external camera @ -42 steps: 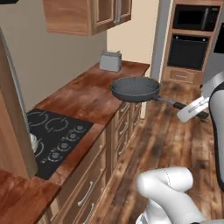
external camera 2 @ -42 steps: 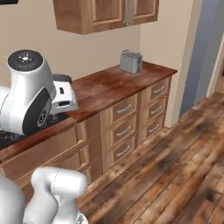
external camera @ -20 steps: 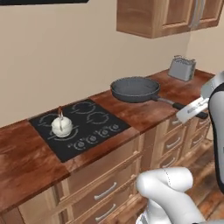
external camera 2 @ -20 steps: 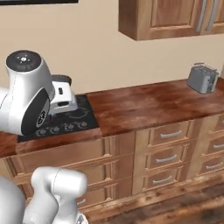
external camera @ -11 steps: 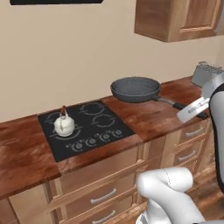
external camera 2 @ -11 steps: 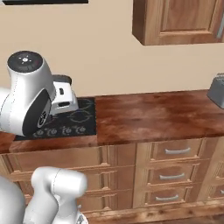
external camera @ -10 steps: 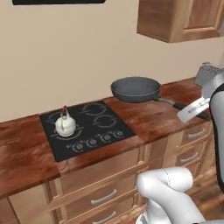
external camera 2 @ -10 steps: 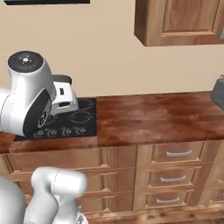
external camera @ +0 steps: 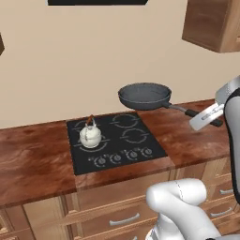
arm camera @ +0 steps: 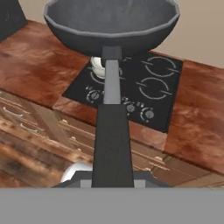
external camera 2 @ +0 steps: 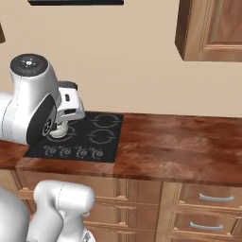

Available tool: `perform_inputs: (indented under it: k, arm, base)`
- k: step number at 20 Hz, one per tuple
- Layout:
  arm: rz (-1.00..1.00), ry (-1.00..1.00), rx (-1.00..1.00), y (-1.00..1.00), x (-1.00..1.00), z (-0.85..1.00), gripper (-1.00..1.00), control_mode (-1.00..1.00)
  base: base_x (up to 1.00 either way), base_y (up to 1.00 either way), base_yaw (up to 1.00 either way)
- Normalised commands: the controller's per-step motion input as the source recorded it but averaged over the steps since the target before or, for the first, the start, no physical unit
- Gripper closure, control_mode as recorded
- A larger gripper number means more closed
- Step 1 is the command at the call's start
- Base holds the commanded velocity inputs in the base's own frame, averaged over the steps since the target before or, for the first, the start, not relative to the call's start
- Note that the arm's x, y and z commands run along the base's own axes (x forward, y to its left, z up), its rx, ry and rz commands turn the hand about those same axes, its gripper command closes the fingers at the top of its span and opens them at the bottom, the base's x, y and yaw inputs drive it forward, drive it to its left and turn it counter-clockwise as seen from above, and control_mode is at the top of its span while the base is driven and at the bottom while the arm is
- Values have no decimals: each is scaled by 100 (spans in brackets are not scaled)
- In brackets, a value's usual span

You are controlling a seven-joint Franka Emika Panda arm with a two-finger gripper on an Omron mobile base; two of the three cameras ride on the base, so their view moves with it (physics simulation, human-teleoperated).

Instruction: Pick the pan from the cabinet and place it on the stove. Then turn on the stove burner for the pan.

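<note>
We have the pan (external camera: 144, 95) out of the cabinet (external camera: 212, 23), gripper (external camera: 206, 117) clamped on its handle end, pan held in the air past the stove's (external camera: 115, 140) back right corner; kettle (external camera: 90, 135) on front left burner; placing and knob left

Pan aloft, stove below, cabinet above right

The dark pan (external camera: 144, 95) hangs level above the counter, right of the black four-ring stove (external camera: 115, 140); the wooden cabinet (external camera: 213, 23) hangs upper right.
</note>
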Motion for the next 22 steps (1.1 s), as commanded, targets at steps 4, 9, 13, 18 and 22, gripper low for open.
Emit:
perform_inputs:
  k: [4,9,13,18,22]
  arm:
    - [0,0,0,0,0,0,100,100]
    - [0,0,0,0,0,0,100,100]
    - [0,0,0,0,0,0,100,100]
    - [0,0,0,0,0,0,100,100]
    - [0,0,0,0,0,0,100,100]
  base:
    - [8,-40,20]
    - [32,-36,14]
    - [22,-14,7]
    - [37,-2,2]
    - [3,-7,0]
